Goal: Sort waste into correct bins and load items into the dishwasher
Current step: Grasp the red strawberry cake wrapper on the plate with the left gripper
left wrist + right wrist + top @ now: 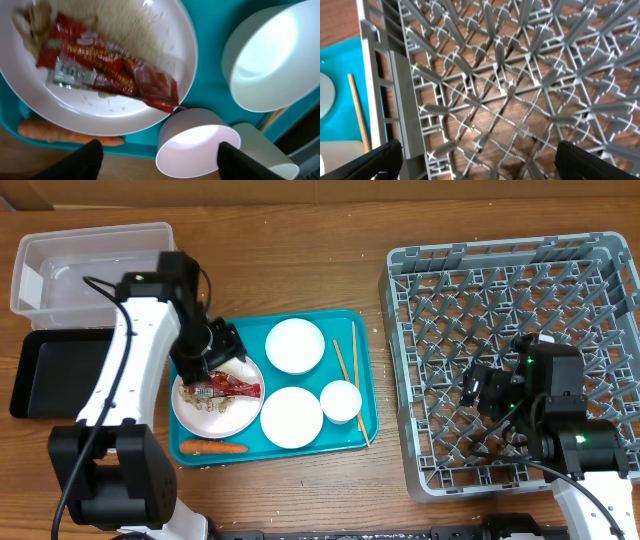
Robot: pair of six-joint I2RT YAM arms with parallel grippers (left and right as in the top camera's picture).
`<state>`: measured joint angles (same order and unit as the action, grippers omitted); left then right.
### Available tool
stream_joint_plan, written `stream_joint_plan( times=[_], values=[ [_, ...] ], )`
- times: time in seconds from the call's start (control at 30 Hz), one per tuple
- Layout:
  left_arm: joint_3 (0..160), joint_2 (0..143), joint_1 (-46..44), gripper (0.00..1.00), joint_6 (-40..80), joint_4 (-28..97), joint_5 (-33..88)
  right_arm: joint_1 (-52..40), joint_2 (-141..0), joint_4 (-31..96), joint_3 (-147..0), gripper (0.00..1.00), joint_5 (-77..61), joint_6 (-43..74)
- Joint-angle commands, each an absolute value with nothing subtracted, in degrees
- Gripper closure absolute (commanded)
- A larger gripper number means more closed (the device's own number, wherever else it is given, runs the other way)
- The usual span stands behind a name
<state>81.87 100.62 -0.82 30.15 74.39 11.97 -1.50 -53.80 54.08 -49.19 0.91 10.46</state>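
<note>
A red snack wrapper lies on a white plate with pale rice scraps on the teal tray. My left gripper is open just above the plate's upper left; in the left wrist view the wrapper lies on the plate ahead of the open fingers. An orange carrot lies at the tray's front; it also shows in the left wrist view. Two white bowls, a small cup and chopsticks lie on the tray. My right gripper is open over the grey dish rack.
A clear plastic tub stands at the back left, with a shallow black tray in front of it. The right wrist view shows the rack's pegs, a chopstick and the teal tray's edge.
</note>
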Motion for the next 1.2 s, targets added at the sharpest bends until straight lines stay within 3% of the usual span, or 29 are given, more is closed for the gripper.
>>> stream_joint_plan(
  times=[0.0, 0.1, 0.3, 0.7, 0.77, 0.83, 1.0, 1.17],
  values=[
    [77.0, 99.7, -2.8, 0.16, 40.4, 74.0, 10.5, -1.3, -53.4, 55.1, -50.9, 0.00, 1.5, 10.5],
    [72.3, 99.7, -3.5, 0.14, 44.5, 70.5, 9.3, -1.3, -53.4, 56.1, -50.9, 0.00, 1.4, 10.5],
    [66.7, 99.7, -3.7, 0.18, 49.8, 63.5, 6.3, -1.3, -53.4, 56.8, -50.9, 0.00, 1.4, 10.5],
    [66.2, 99.6, -3.6, 0.24, 53.6, 56.9, 6.0, -1.3, -53.4, 57.0, -50.9, 0.00, 1.4, 10.5],
    [66.5, 99.6, -3.3, 0.32, 53.6, 56.0, 6.6, -1.3, -53.4, 57.0, -50.9, 0.00, 1.4, 10.5],
    [67.1, 99.6, -3.1, 0.47, 53.6, 55.6, 7.1, -1.3, -53.4, 57.0, -50.9, 0.00, 1.4, 10.5],
    [68.1, 99.6, -2.9, 0.94, 53.6, 55.0, 7.1, -1.3, -53.4, 56.9, -50.9, 0.00, 1.4, 10.5],
    [69.5, 99.6, -2.9, 0.96, 52.5, 55.6, 7.3, -1.3, -53.4, 56.9, -50.9, 0.00, 1.4, 10.5]
  ],
)
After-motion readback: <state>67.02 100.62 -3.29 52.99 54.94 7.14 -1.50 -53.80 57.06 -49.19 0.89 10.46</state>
